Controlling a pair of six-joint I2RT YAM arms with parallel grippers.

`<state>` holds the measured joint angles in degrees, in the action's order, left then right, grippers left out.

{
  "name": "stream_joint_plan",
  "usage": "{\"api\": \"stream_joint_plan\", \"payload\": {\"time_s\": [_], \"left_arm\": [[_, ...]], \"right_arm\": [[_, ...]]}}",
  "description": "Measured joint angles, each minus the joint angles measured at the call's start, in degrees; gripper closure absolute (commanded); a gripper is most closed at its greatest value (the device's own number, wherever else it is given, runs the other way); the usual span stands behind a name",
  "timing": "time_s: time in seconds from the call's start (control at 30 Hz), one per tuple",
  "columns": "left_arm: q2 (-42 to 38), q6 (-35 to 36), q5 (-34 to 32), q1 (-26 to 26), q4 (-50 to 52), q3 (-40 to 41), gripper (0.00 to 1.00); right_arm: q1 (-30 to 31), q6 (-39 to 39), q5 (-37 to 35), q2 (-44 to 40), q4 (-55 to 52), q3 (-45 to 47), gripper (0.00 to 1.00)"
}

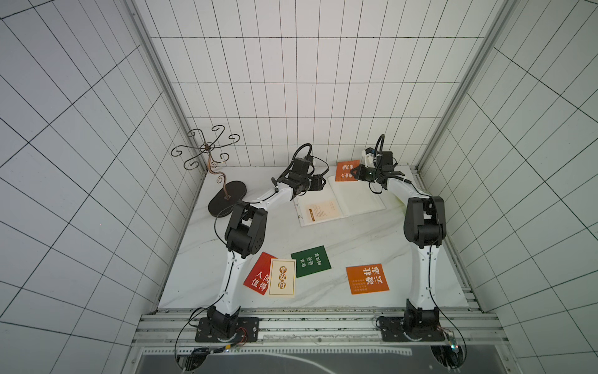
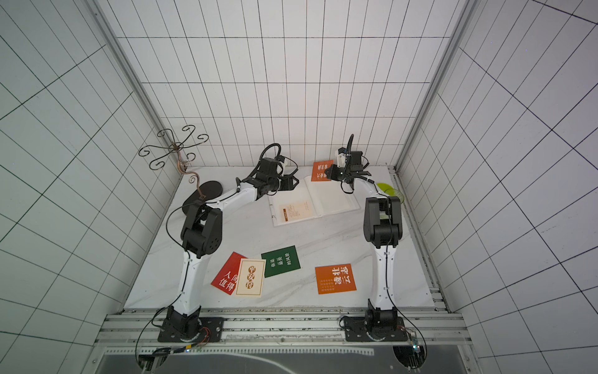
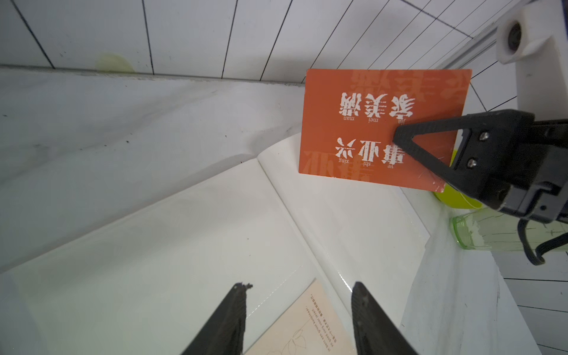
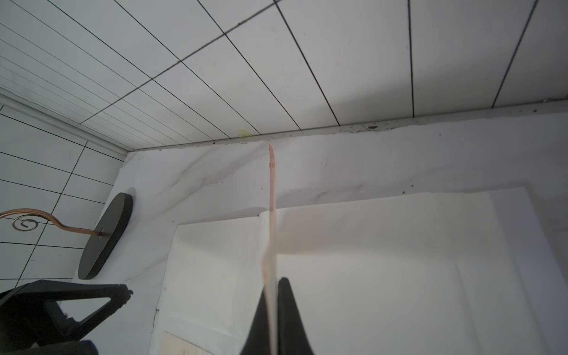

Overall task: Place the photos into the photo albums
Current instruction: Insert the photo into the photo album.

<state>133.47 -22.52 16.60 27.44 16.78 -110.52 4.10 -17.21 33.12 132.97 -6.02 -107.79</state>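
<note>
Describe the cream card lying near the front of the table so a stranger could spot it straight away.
On the white marble table, look along the near edge, where loose cards lie. The cream card rests partly on top of the red card, next to the dark green card. It alone there is pale, with a thin gold frame.

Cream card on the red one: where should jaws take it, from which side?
Likely its near short edge, from the robot's side: the cream card lies flat, one long side on the red card, a far corner close to the green card; the near edge fronts bare table.
</note>
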Motion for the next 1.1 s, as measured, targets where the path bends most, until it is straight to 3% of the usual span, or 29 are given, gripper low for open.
{"api": "stream_joint_plan", "payload": {"time_s": [0.17,0.43,1.1], "left_arm": [[3.48,0.13,-0.33,0.31,3.65,-1.38,0.46],[3.43,0.07,-1.57,-0.94,4.46,3.41,0.47],[1.22,0.04,-2.43,-2.16,5.95,6.40,0.49]], "right_arm": [[-0.09,0.15,1.60,1.20,-2.34,-0.07,1.00],[0.31,2.05,1.25,1.20,-4.11,-0.07,1.00],[7.13,10.69,-16.20,-0.81,-12.15,-2.54,1.00]]}}
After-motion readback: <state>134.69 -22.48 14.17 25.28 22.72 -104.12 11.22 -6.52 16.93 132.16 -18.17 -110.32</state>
